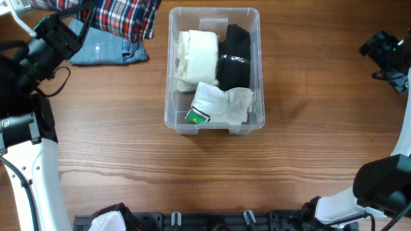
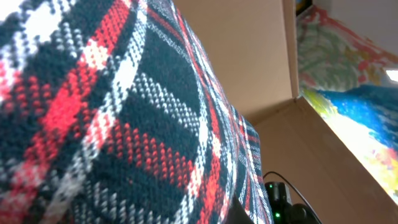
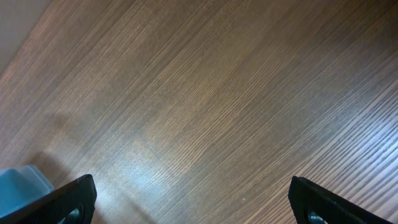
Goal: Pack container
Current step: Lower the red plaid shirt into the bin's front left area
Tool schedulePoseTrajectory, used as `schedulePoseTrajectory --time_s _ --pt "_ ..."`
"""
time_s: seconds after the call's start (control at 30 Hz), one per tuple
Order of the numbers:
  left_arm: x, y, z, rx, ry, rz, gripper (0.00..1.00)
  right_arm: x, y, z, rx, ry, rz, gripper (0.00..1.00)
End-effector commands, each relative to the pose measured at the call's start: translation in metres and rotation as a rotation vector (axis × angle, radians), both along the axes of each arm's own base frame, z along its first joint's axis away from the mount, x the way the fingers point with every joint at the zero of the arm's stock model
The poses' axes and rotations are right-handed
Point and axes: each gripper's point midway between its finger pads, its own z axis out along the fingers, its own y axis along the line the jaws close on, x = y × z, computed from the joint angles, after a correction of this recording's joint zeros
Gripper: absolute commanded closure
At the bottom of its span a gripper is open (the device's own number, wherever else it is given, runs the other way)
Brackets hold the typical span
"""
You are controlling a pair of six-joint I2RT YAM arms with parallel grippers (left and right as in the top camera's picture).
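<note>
The right wrist camera showed only bare wooden table [image 3: 217, 93] between the right gripper's [image 3: 199, 202] black fingertips, which were spread wide apart. Overhead, that gripper [image 1: 385, 48] hung at the table's right side, well apart from the container [image 1: 215, 130]. The clear container stood mid-table. It held a white garment [image 1: 221, 102] with a green tag [image 1: 198, 117] at its near end, and a cream garment [image 1: 198, 58] and black garment [image 1: 235, 58] side by side behind. At the far left, the left gripper [image 1: 72, 29] met a plaid shirt [image 1: 125, 16] overlapping jeans [image 1: 106, 48]. Its wrist view held mostly plaid weave [image 2: 112, 124], and it gripped the shirt.
</note>
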Motion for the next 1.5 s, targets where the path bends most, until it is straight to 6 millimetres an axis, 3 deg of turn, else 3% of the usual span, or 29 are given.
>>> schedulePoseTrajectory --time_s 0.0,0.2,0.33,0.43,0.67,0.73,0.8,0.83,1.0,1.1,1.3,1.47 --pt "-0.005 -0.001 0.016 0.067 -0.074 0.018 0.96 0.002 0.002 -0.004 0.016 0.002 -0.006 0.0" --pt "-0.001 0.003 0.001 0.221 -0.134 0.054 0.93 0.002 0.002 -0.004 0.016 0.002 -0.006 0.0" --pt "0.012 0.026 -0.015 0.235 -0.032 0.205 0.96 0.002 0.002 -0.004 0.015 0.001 -0.006 0.0" --pt "0.013 0.049 -0.028 0.19 0.148 0.361 0.96 0.002 0.002 -0.004 0.016 0.002 -0.006 0.0" --pt "-0.013 0.058 0.007 0.322 0.183 0.522 0.94 0.002 0.002 -0.004 0.016 0.002 -0.006 0.0" --pt "-0.02 0.043 0.017 0.395 0.153 0.486 0.94 0.002 0.002 -0.004 0.016 0.002 -0.006 0.0" --pt "-0.024 0.018 0.014 0.432 0.154 0.404 0.94 0.002 0.002 -0.004 0.016 0.002 -0.006 0.0" --pt "-0.026 -0.004 0.005 0.462 0.164 0.326 0.96 0.002 0.002 -0.004 0.016 0.002 -0.006 0.0" --pt "-0.026 -0.079 -0.035 0.601 0.184 0.053 0.96 0.002 0.002 -0.004 0.016 0.002 -0.006 0.0" --pt "-0.018 -0.118 -0.078 0.716 0.238 -0.088 0.96 0.002 0.002 -0.004 0.016 0.002 -0.006 0.0" --pt "-0.002 -0.156 -0.156 0.91 0.343 -0.254 0.94 0.002 0.002 -0.004 0.016 0.002 -0.006 0.0" --pt "-0.002 -0.171 -0.198 1.03 0.359 -0.389 0.92 0.002 0.002 -0.004 0.016 0.002 -0.006 0.0"
